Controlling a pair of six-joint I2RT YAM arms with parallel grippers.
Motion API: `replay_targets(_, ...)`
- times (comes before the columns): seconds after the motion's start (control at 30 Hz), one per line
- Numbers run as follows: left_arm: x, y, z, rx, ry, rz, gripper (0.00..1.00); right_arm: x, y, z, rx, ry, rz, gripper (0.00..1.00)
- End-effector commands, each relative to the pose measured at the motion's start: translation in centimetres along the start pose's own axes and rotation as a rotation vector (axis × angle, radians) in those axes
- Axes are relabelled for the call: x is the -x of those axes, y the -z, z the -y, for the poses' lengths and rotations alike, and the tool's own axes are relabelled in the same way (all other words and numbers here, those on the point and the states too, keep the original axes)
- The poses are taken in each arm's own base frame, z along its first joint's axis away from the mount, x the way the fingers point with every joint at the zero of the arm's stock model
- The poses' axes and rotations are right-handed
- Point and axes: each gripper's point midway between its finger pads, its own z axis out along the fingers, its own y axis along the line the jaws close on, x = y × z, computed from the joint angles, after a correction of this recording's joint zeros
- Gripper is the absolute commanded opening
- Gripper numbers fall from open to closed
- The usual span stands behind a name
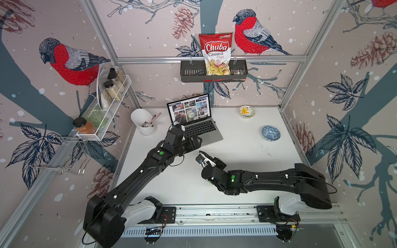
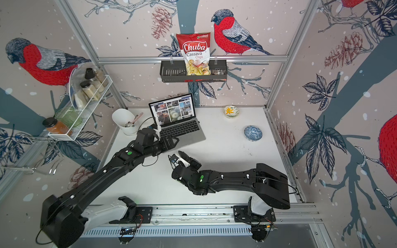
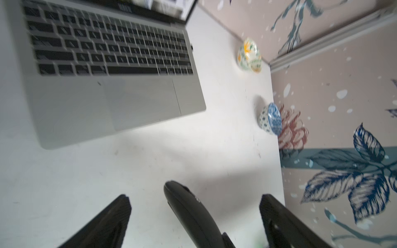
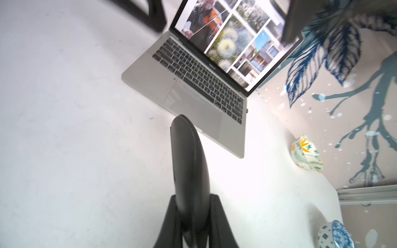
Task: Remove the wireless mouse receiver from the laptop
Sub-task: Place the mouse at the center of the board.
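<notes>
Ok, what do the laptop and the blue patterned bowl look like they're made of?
The laptop looks like matte silver-grey metal, probably aluminium, given its even, dull sheen. The blue bowl seems glazed ceramic: glossy, painted pattern.

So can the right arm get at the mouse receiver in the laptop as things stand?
Probably not yet: the right arm has its jaws shut on the black mouse. The path to the receiver on the laptop's edge looks free, though.
</notes>
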Motion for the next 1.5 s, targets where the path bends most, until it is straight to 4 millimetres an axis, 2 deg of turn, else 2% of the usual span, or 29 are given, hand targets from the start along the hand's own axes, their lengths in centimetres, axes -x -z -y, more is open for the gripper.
replay_targets(0.0,5.0,3.2,-1.2,0.069,-0.021,0.316,0.97,-1.8,0.7,-2.1,0.164,-0.061,-0.060,0.00)
replay_targets(0.1,6.0,5.3,-1.7,0.088,-0.038,0.402,0.97,-2.2,1.5,-2.3,0.259,-0.124,-0.066,0.00)
replay_targets(0.2,6.1,6.0,-2.9,0.179,-0.067,0.400,0.98,-2.2,2.4,-1.9,0.345,-0.208,-0.058,0.00)
replay_targets(0.4,4.7,4.8,-4.4,0.252,-0.095,0.321,0.98,-2.3,3.3,0.9,0.491,-0.546,-0.062,0.00)
replay_targets(0.53,3.9,3.9,-5.4,0.298,-0.114,0.279,0.98,-2.9,3.8,1.2,0.625,-0.769,-0.093,0.00)
replay_targets(0.77,3.3,3.3,-6.4,0.340,-0.140,0.250,0.98,-4.7,4.9,-1.5,0.847,-1.017,-0.174,0.00)
replay_targets(0.9,2.9,2.9,-6.8,0.348,-0.147,0.233,0.98,-6.9,4.6,-2.7,0.856,-1.081,-0.211,0.00)
replay_targets(1.2,2.0,1.6,-7.2,0.355,-0.148,0.185,0.98,-9.2,4.1,-4.2,0.870,-1.124,-0.256,0.00)
replay_targets(1.47,1.4,0.9,-7.6,0.361,-0.147,0.160,0.98,-12.8,2.7,-5.9,0.821,-1.136,-0.368,0.00)
